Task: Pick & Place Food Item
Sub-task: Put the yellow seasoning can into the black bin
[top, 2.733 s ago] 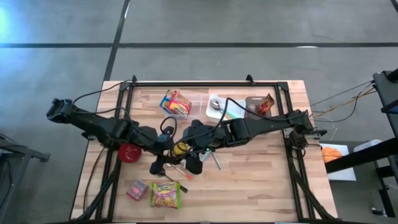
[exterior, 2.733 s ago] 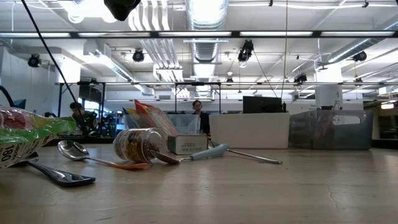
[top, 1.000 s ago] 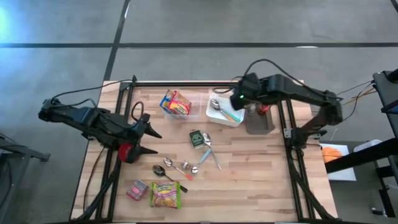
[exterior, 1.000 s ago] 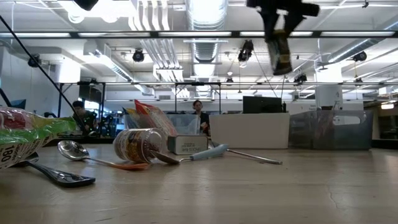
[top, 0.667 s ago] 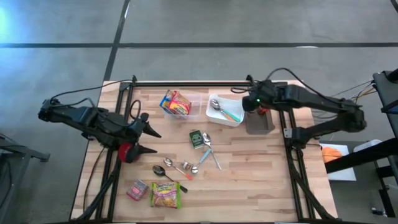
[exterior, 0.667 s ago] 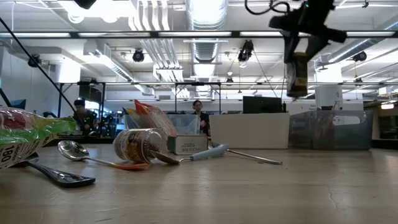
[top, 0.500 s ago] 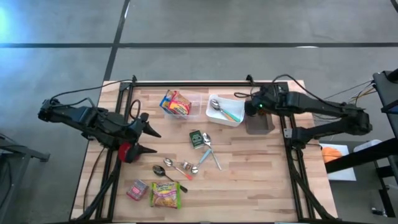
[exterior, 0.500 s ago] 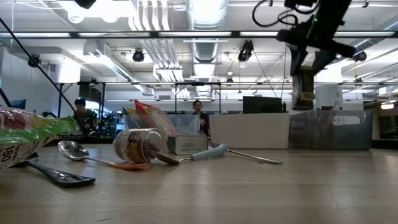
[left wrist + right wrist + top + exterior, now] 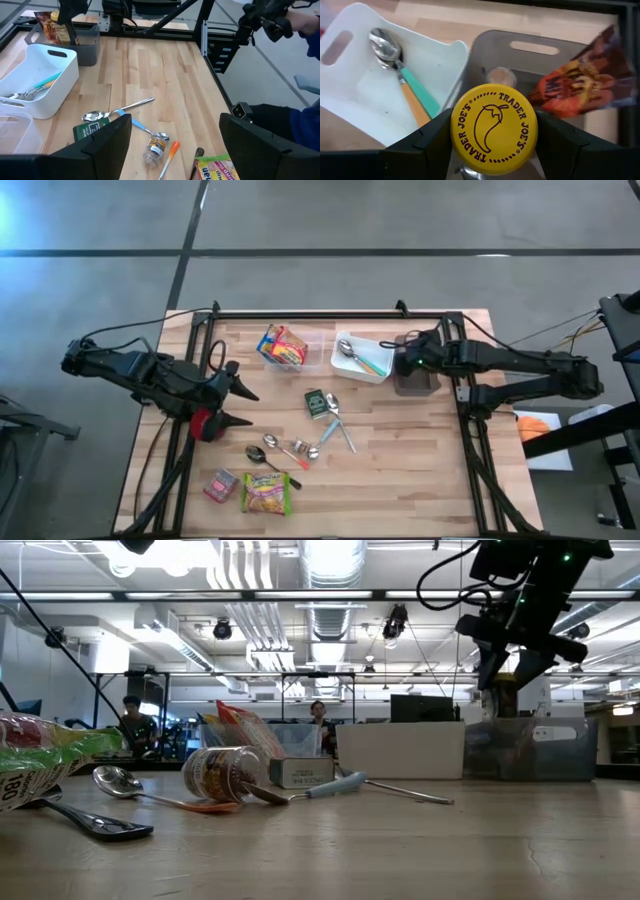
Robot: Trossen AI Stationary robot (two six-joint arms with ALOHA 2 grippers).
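- Our right gripper has swung from the table's middle to the grey bin, descending over it.
- Our left gripper waits at the left edge, fingers spread, empty.
- The yellow-capped jar sits clamped between our right fingers, just above the bin: release seems next.

Pretty sure I was in some big open lab or industrial workspace, not anybody's kitchen. My butcher-block table sat inside a black metal frame on a bare concrete floor. Looking across the tabletop, I saw exposed ducts and pipes on the ceiling, long strip lights, hanging cables, and rows of desks with monitors. A couple of people were at workstations way in the back.
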